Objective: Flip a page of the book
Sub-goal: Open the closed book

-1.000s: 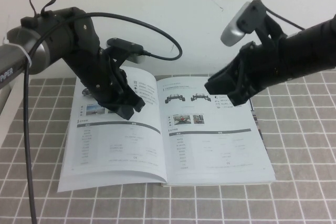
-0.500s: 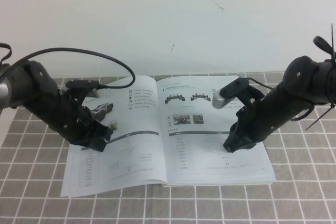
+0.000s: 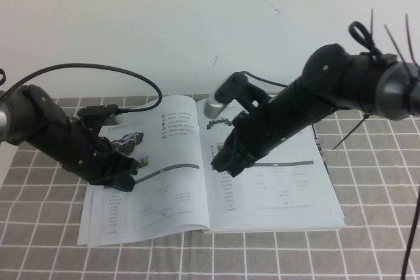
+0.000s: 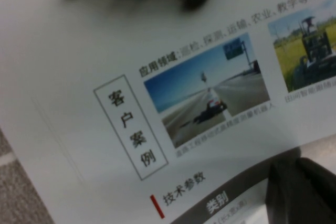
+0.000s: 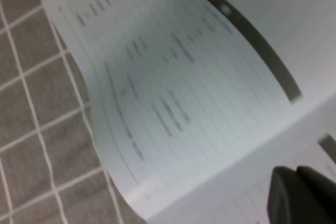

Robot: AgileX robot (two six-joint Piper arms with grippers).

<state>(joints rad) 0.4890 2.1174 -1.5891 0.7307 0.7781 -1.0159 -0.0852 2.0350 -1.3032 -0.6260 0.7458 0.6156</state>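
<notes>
In the high view, your book (image 3: 210,168) lies open and flat on the checked cloth (image 3: 367,247), spine running away from the robot. Take the spine as your landmark. The left gripper (image 3: 118,174) sits low on the leaf left of the spine, out toward that leaf's outer edge, and I judge it is there to pin that side flat so the booklet does not slide. You cannot tell from this view whether its fingers are parted. The right gripper (image 3: 226,162) has its tip just right of the spine, over the upper half of the right-hand leaf, with the arm reaching in across that leaf from its outer side. Its fingers are closed together with no paper visibly between them, so I judge the tip is meant to press or drag, not pinch. The page (image 3: 269,181) already turned appears to be the left-hand leaf, bulging near the spine.

In the left wrist view, you see the left leaf close up: a road photo (image 4: 207,87), a field photo (image 4: 304,48) and a boxed heading. A dark finger shows at one corner, resting on or just above the paper.

In the right wrist view, the table-printed leaf left of the spine curves down to the cloth, and a dark finger tip sits just across the spine fold from it.
</notes>
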